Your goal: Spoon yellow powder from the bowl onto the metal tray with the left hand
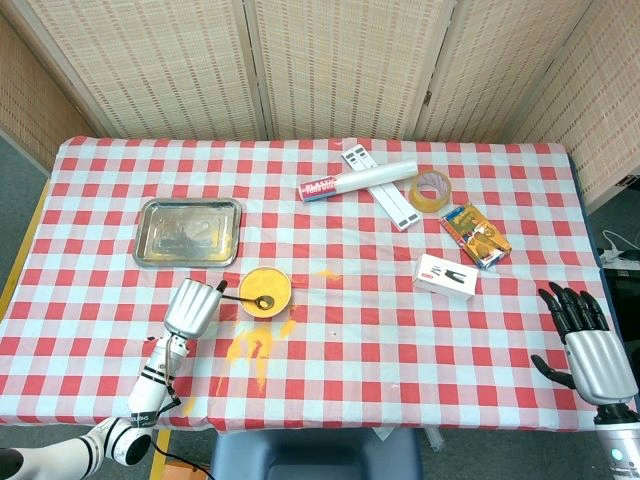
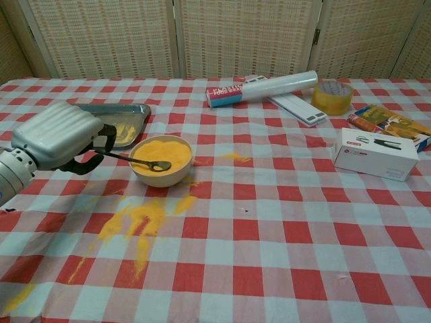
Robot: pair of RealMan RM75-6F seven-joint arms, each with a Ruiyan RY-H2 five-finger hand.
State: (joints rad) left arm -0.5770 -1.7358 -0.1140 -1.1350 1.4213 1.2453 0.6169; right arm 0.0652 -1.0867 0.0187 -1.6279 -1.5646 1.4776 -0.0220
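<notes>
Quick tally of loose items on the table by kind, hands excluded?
Bowl: 1
Spoon: 1
Metal tray: 1
Roll: 1
Tape ring: 1
Boxes, white and colourful: 2
Flat white strip: 1
Total: 8

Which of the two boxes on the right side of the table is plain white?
The white box nearer the yellow powder bowl; the colourful printed box lies beyond it, by the tape roll.
</notes>
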